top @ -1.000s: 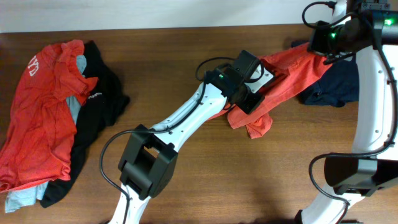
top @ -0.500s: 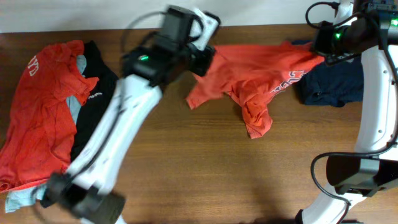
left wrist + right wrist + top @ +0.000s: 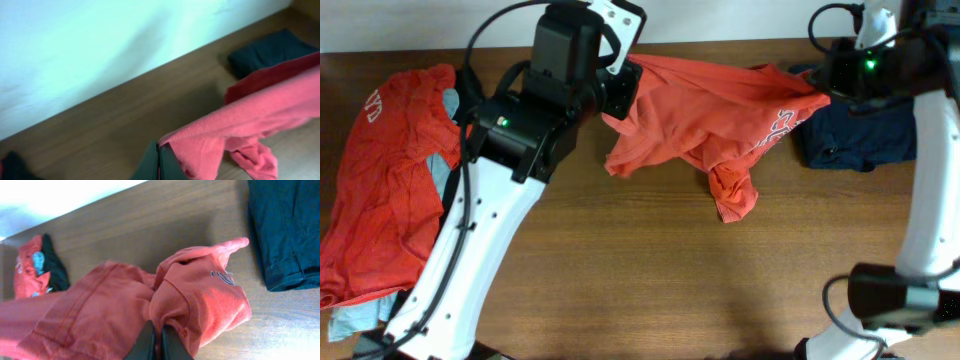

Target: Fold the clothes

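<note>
Overhead: the orange-red T-shirt (image 3: pixel 710 110) stretches between the left tool (image 3: pixel 620 92) and the right tool (image 3: pixel 823 85), sagging onto the bench (image 3: pixel 650 270) between the heap of clothes (image 3: pixel 390 190) and the navy piece (image 3: pixel 855 140). Spreading it well likely needs even tension, then lowering it flat. Left wrist: that tool is pinched shut on the shirt's edge, arm stretched toward the back. Right wrist: that tool is clamped on bunched cloth, arm raised.
</note>
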